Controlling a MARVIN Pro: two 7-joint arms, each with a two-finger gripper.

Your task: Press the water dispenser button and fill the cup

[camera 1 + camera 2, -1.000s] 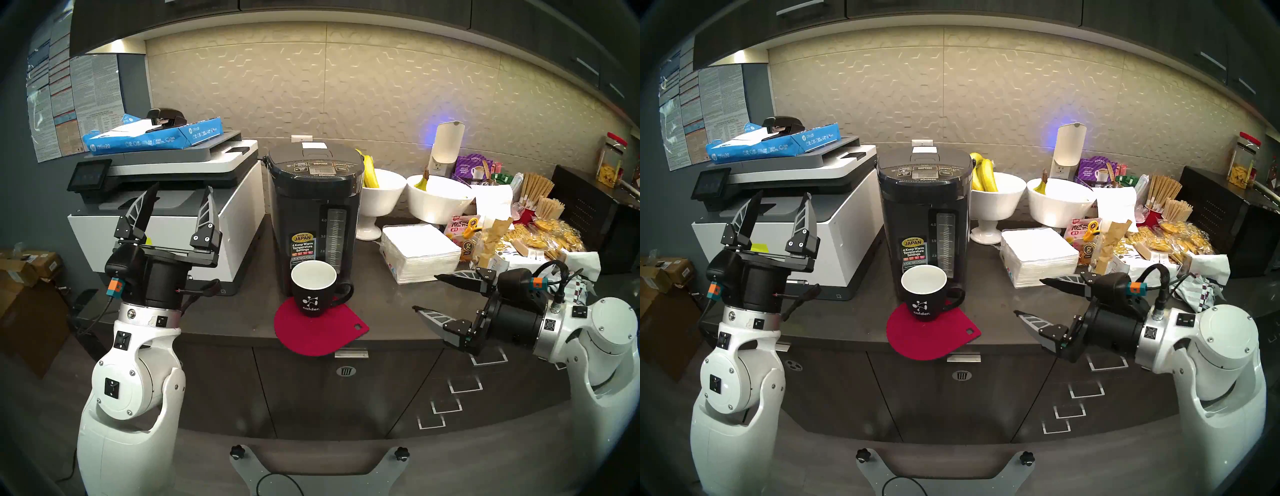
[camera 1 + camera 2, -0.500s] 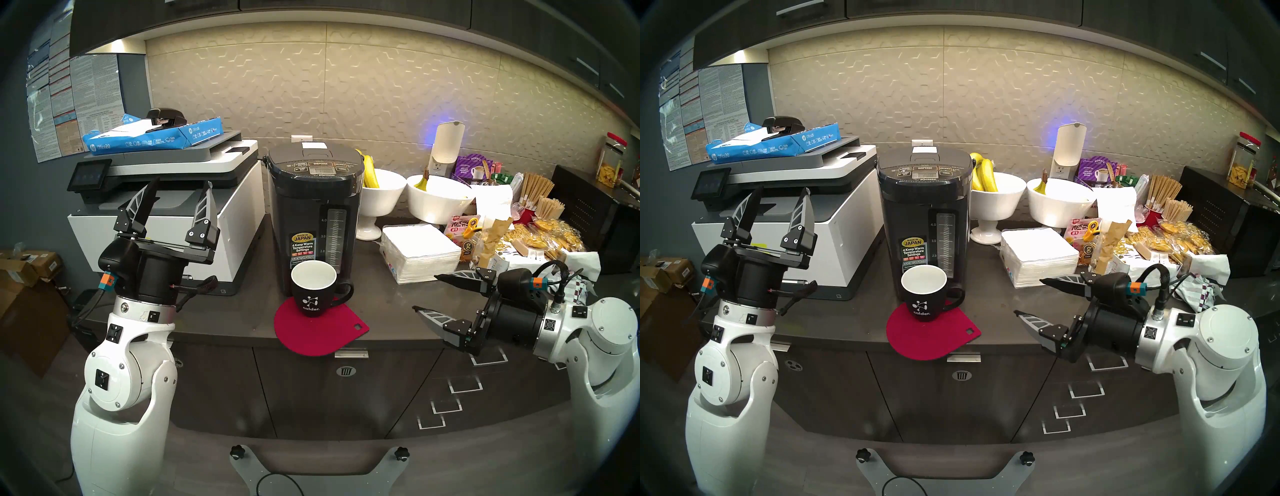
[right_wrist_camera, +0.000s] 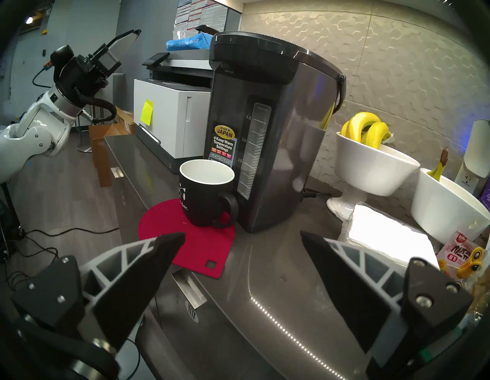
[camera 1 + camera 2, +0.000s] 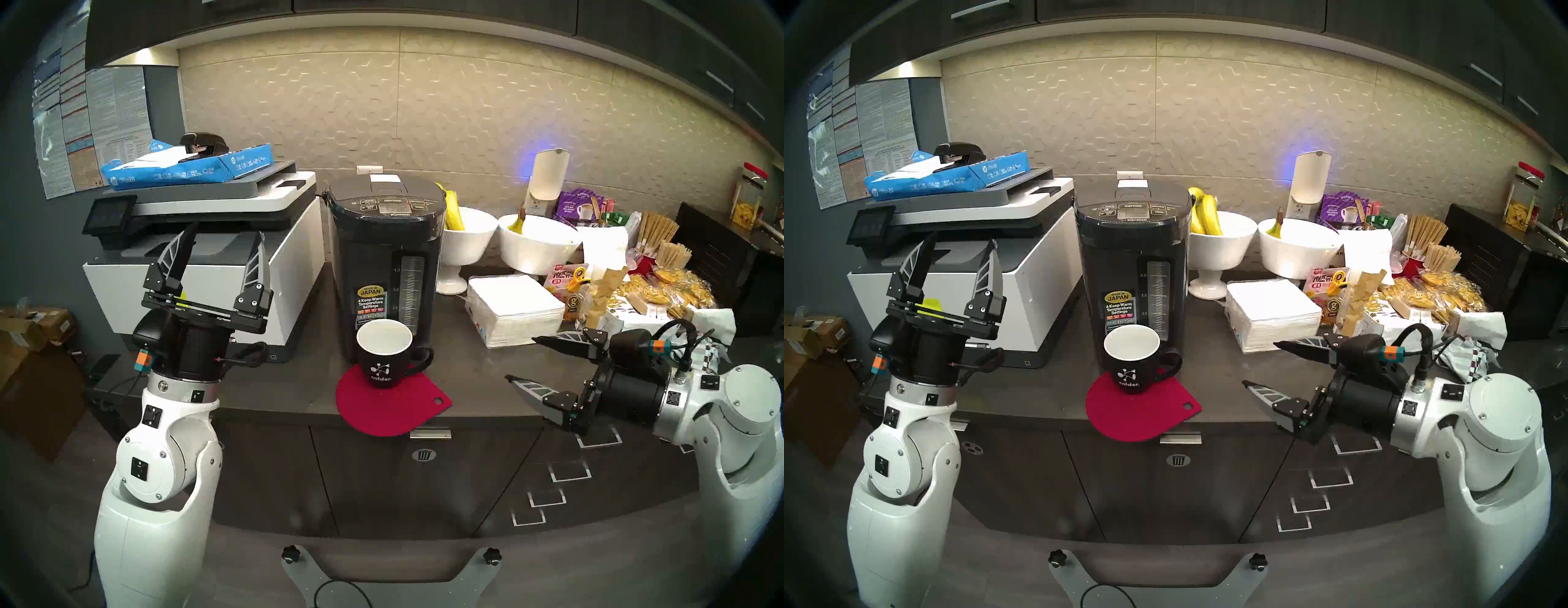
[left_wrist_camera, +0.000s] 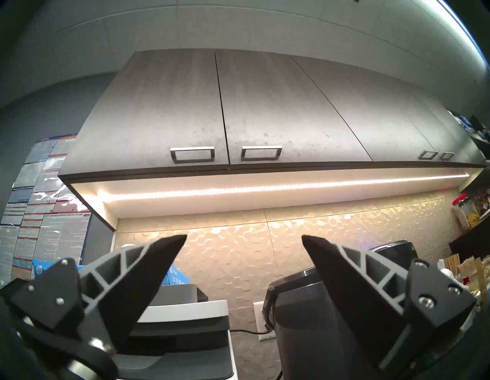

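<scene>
The dark grey water dispenser [image 4: 382, 263] stands at the middle of the counter. Its DISPENSE button [image 4: 392, 200] sits on the top panel. In front of it the black cup [image 4: 384, 352], empty and white inside, rests on a red mat [image 4: 394, 407], handle to the right. My left gripper [image 4: 227, 232] is open and empty, pointing up in front of the printer, left of the dispenser. My right gripper [image 4: 522, 358] is open and empty, low over the counter right of the cup [image 3: 206, 196], pointing at it. The left wrist view shows the left gripper [image 5: 244, 237] facing the upper cabinets.
A white-and-grey printer [image 4: 203, 254] with blue paper reams stands left of the dispenser. Two white bowls [image 4: 466, 237] with bananas, a napkin stack [image 4: 513, 305] and snack packets [image 4: 662, 293] crowd the right. Upper cabinets [image 5: 225, 111] hang overhead.
My left arm swayed a little to the left and has come back right, its gripper still open and pointing up. The right arm, cup and dispenser have not moved.
</scene>
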